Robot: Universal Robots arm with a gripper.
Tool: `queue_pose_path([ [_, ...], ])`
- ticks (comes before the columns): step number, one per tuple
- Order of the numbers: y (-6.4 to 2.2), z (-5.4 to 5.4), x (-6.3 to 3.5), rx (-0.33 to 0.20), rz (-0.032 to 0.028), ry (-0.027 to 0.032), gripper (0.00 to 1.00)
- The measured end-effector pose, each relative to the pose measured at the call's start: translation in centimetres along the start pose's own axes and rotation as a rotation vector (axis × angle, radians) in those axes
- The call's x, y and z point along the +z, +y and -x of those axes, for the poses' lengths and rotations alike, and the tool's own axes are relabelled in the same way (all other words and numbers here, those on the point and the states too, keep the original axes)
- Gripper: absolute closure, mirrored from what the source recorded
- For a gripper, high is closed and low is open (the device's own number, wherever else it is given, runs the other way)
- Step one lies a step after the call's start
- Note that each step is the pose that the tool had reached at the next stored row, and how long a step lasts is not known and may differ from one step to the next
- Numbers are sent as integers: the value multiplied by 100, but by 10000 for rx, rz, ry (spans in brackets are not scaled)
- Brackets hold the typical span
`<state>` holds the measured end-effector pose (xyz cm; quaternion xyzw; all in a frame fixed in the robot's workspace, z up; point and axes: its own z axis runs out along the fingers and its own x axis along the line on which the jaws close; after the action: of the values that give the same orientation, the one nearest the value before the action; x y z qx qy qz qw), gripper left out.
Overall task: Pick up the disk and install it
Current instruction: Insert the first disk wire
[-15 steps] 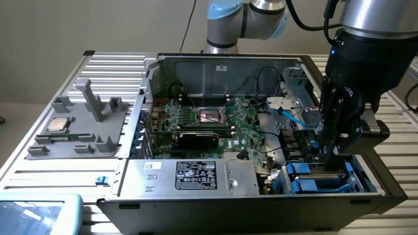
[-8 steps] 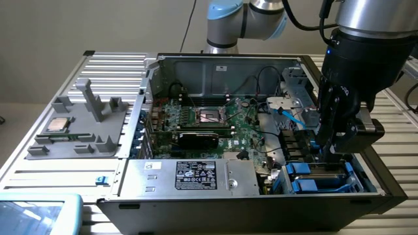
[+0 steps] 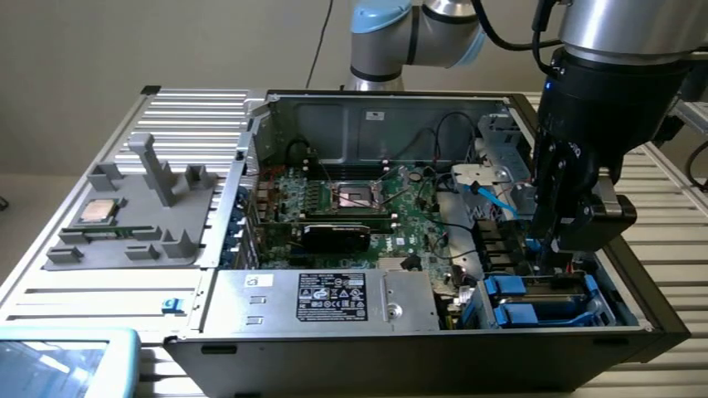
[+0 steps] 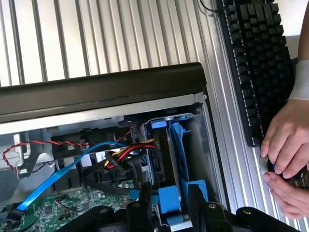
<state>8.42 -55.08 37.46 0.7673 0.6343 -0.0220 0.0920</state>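
The disk (image 4: 163, 159) stands on edge inside the drive cage at the corner of the open computer case (image 3: 443, 348), its dark body framed by a bright blue bracket (image 4: 169, 199). My gripper (image 4: 169, 209) is part open around the disk, one dark finger (image 4: 141, 209) on each side of the bracket's blue end tab. In the exterior view my gripper (image 3: 561, 245) reaches down into the cage at the exterior view's right, and its tips and the disk's blue tab are in view.
Another blue-bracketed drive unit (image 3: 520, 287) sits in the cage close by. A blue cable (image 4: 63, 175) and red-yellow wires (image 4: 140, 147) run beside the disk. A person's hands (image 4: 286, 145) rest near a keyboard (image 4: 256, 63). A grey tray (image 3: 133, 240) holds a silver chip (image 3: 99, 211).
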Motion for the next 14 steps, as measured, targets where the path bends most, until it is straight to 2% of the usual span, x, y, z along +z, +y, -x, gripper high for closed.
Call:
queue_pose_path([
  [3, -6, -8, 38, 6, -10, 53, 57],
  [7, -12, -17, 91, 10, -19, 97, 57],
  [14, -43, -12, 98, 11, -23, 114, 57],
])
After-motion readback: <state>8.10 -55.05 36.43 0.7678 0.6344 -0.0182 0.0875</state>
